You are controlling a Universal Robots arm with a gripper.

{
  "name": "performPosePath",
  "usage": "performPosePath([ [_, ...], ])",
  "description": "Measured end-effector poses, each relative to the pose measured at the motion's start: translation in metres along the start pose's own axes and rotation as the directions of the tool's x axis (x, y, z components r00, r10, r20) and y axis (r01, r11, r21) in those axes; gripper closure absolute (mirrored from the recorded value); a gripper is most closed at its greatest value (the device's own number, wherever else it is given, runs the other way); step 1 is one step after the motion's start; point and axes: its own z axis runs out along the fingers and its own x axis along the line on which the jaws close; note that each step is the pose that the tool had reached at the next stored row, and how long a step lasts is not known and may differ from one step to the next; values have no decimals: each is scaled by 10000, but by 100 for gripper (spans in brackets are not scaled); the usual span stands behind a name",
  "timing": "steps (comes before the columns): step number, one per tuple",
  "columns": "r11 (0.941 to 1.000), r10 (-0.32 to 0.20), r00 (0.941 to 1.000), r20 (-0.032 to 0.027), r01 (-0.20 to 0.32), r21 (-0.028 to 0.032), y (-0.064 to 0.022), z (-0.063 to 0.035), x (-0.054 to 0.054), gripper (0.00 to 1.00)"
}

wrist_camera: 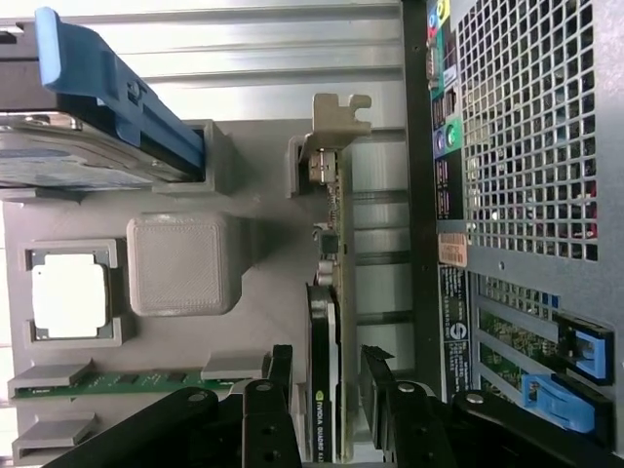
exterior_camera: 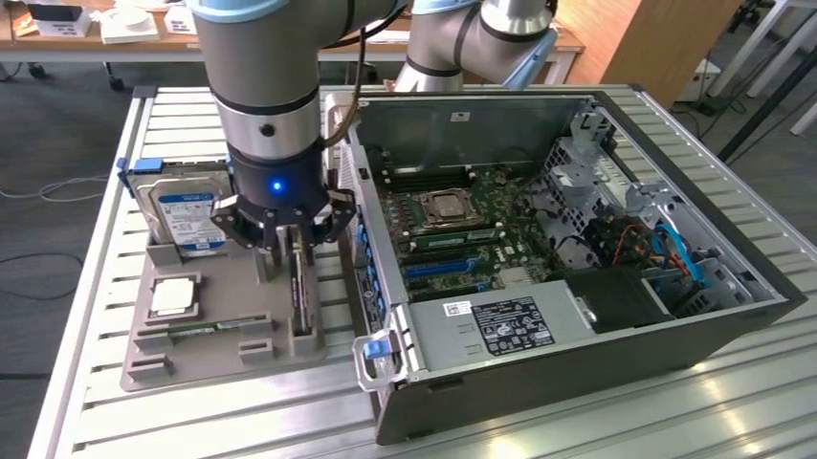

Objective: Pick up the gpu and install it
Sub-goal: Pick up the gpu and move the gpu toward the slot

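The gpu (exterior_camera: 300, 304) stands on its long edge in a slot of the grey holder tray (exterior_camera: 210, 368), just outside the open computer case (exterior_camera: 715, 325). In the wrist view the gpu (wrist_camera: 327, 322) is seen edge-on, a thin black card with a silver bracket (wrist_camera: 336, 127) at its far end. My gripper (exterior_camera: 291, 260) hangs straight down over the card. The gripper (wrist_camera: 330, 390) is open, with one black finger (wrist_camera: 283, 385) on each side of the card and a small gap on both sides.
The tray also holds a silver hard drive (exterior_camera: 186, 215) in a blue bracket, a processor chip (exterior_camera: 172, 298) and a green memory stick (exterior_camera: 205, 327). Inside the case lie the motherboard (exterior_camera: 473, 229), blue expansion slots (exterior_camera: 447, 268) and a power supply (exterior_camera: 511, 325). The case wall stands close beside the card.
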Motion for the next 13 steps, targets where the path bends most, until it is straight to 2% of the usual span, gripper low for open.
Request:
performPosePath([
  [13,10000,0,10000,-1,0,2,-16,114,2,58],
])
